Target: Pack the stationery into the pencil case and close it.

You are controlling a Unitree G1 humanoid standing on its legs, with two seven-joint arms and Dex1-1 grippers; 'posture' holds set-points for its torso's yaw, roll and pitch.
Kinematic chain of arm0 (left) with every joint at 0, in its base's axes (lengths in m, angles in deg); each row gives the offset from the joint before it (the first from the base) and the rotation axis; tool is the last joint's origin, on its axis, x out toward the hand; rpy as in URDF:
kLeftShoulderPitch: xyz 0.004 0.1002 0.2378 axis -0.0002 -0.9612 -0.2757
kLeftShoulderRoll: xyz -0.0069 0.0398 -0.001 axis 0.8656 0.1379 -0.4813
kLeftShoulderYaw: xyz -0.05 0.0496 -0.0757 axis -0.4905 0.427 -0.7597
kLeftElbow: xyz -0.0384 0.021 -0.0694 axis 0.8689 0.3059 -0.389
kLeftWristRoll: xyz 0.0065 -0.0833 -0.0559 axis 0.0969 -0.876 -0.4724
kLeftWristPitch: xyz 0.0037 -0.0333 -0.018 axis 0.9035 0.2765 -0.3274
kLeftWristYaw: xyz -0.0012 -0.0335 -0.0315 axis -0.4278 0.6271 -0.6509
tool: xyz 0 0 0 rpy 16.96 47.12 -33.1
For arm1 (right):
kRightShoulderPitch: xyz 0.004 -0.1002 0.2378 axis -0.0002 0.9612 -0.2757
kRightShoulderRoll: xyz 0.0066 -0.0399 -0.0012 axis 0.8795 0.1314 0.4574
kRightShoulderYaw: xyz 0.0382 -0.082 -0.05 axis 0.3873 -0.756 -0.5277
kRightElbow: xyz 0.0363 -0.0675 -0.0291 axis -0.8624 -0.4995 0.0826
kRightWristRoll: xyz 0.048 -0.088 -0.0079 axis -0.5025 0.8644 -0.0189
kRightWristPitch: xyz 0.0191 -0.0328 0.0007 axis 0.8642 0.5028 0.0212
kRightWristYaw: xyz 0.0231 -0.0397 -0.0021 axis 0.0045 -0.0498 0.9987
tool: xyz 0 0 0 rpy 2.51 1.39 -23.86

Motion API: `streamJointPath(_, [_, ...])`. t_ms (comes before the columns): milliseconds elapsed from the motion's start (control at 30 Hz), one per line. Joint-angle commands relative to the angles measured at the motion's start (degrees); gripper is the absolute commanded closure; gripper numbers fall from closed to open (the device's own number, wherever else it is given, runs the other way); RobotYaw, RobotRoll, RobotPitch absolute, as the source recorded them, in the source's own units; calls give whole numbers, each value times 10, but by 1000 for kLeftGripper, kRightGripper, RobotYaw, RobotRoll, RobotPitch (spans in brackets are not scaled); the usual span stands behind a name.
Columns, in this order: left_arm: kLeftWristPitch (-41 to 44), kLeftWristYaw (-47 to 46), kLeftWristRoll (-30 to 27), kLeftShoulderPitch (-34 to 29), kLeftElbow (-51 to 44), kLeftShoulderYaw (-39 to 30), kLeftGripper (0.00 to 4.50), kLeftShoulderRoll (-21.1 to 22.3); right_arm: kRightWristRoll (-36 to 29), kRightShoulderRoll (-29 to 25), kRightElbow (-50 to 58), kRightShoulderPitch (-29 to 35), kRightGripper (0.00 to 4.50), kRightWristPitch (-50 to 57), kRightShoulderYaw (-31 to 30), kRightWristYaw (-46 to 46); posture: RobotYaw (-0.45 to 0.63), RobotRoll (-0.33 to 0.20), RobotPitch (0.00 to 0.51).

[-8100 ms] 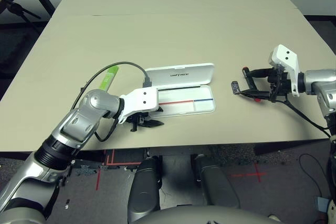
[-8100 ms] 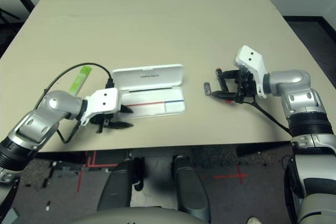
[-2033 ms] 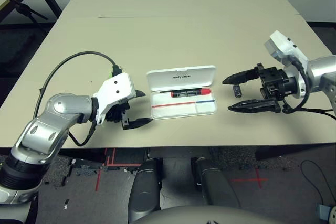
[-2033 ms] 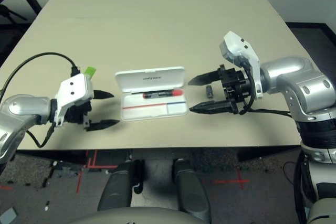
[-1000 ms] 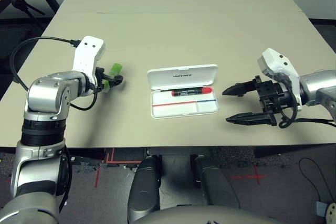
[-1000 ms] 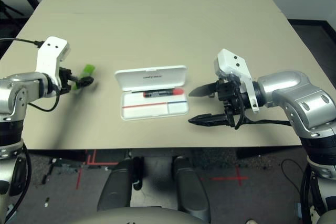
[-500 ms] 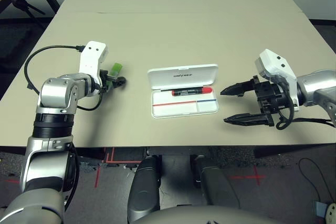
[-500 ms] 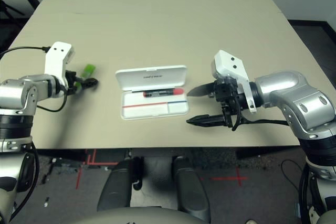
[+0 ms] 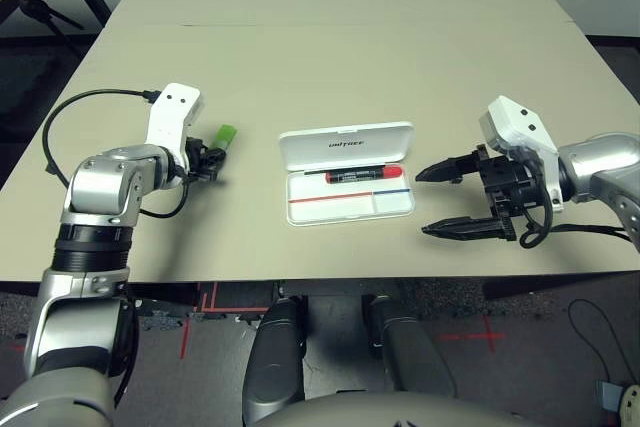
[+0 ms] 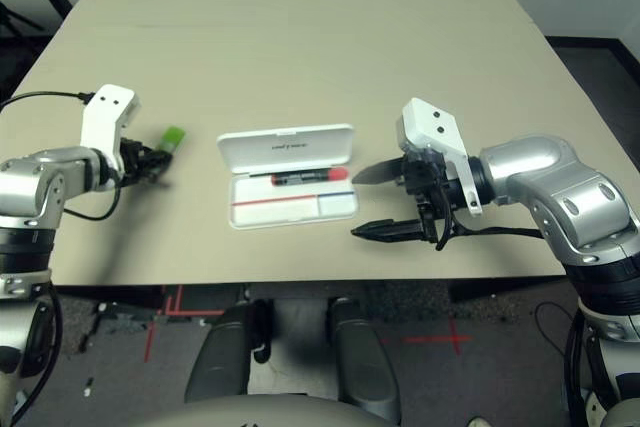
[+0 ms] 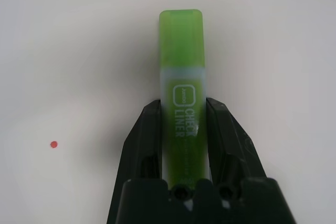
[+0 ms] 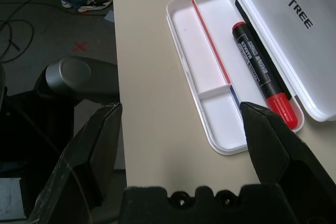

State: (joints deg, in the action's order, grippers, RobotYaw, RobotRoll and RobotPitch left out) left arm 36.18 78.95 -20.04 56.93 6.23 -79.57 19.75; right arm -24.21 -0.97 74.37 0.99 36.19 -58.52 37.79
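- You have the left gripper rising from the lower edge, its two black fingers standing one on each side of the marker.
- You see the lime-green marker lying lengthwise between those fingers, both inner faces pressed against its barrel.
- Its translucent green cap points away from the gripper, well clear of the fingertips.
- The green barrel carries pale lettering reading "CHECK LINER" under a small rounded square logo.
- The marker rests on a plain pale table.
- You find one small red dot on the table, apart from the gripper.
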Motion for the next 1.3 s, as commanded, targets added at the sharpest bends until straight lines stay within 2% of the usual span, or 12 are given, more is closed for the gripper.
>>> streamJointPath(33, [-92, 98, -9, -51, -33, 5, 3421, 45, 4, 10, -7, -3, 0, -12, -9, 0, -4, 0, 202])
streamJointPath(133, [-171, 186, -23, -106, -58, -5, 3421, 82, -3, 24, -13, -10, 0, -13, -4, -2, 11, 0, 199])
streamJointPath(233, [-214, 250, -36, -151, -77, -15, 3421, 110, -3, 31, -19, -16, 0, -14, -3, -1, 20, 0, 200])
streamJointPath(367, [-230, 301, -75, -187, -114, -39, 3421, 115, 5, 32, -30, -21, 0, -21, -8, 5, 29, 0, 200])
streamJointPath(500, [-208, 310, -104, -187, -168, -43, 3421, 113, 11, 26, -37, -21, 0, -22, -13, 11, 32, 0, 198])
streamJointPath(700, [-160, 306, -123, -157, -240, -12, 3421, 118, 23, 23, -48, -20, 0, -32, -19, 14, 30, 0, 197])
streamJointPath(1033, [-94, 270, -82, -25, -260, 115, 3421, 76, 41, 10, -53, -11, 0, -40, -23, 21, 24, 0, 197])
streamJointPath(1300, [-84, 255, -15, 76, -214, 236, 3421, -8, 51, -6, -54, 6, 0, -44, -20, 19, 12, 0, 198])
